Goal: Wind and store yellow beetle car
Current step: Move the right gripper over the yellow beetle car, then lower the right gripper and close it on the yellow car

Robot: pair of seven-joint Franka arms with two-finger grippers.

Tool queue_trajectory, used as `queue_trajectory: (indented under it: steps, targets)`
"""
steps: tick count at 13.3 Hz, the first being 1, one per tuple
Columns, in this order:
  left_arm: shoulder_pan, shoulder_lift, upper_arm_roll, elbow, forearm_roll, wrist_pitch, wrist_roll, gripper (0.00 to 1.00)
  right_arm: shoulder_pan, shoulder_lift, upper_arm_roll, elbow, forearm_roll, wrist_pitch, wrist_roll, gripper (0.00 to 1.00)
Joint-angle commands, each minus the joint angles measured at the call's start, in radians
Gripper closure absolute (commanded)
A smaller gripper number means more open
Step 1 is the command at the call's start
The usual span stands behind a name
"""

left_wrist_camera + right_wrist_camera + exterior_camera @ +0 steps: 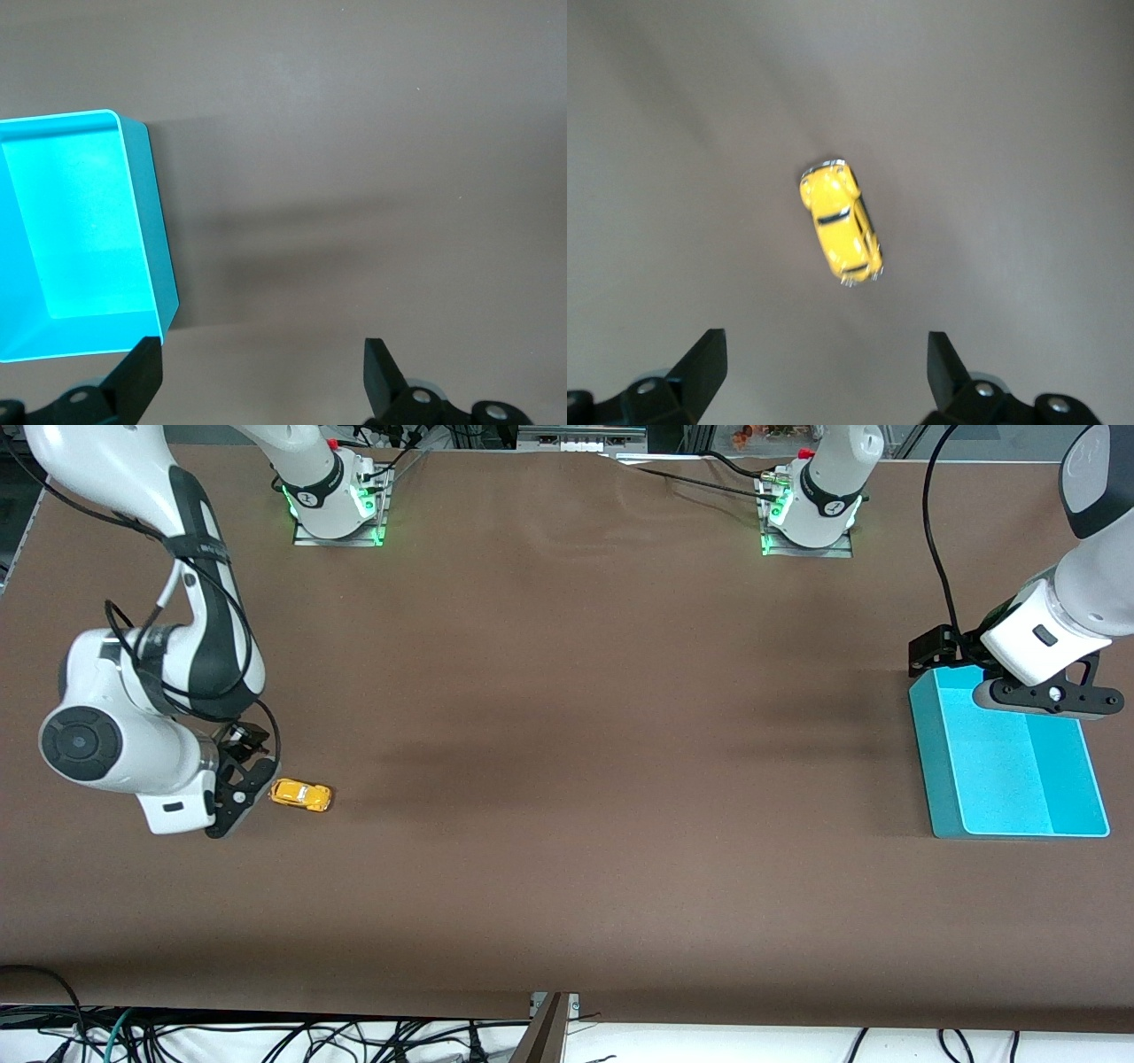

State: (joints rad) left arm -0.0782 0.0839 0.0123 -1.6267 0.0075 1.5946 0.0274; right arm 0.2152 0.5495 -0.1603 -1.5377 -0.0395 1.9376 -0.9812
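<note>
The yellow beetle car (pixel 301 794) stands on its wheels on the brown table near the right arm's end. In the right wrist view the yellow beetle car (pixel 840 223) shows its roof and dark windows. My right gripper (pixel 252 779) hovers just beside the car, on the side toward the right arm's end. It is open and the right gripper (pixel 824 350) has nothing between its fingers (pixel 704 354). My left gripper (pixel 1050 698) hangs open and empty over the table beside the turquoise bin (pixel 939 762). The left gripper (pixel 262 354) shows over bare table by the bin's corner (pixel 151 221).
The turquoise bin, with nothing in it, stands at the left arm's end of the table. Both arm bases (pixel 337 505) (pixel 811 514) are bolted along the table edge farthest from the front camera. Cables (pixel 266 1041) hang below the nearest edge.
</note>
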Motion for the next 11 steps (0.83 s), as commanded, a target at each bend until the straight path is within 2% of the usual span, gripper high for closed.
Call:
queue_trajectory:
  steps: [1,4,11]
  targets:
    - [0.006,0.010,0.000,0.025,-0.003,-0.019,0.012,0.00,-0.007,0.009,0.004,-0.119,0.038,0.192,-0.140,0.00]
    - [0.012,0.010,0.000,0.024,-0.003,-0.019,0.012,0.00,-0.007,0.024,0.004,-0.202,0.064,0.328,-0.221,0.00]
    - [0.015,0.011,0.000,0.024,-0.003,-0.019,0.012,0.00,-0.007,0.015,0.008,-0.340,0.072,0.486,-0.303,0.00]
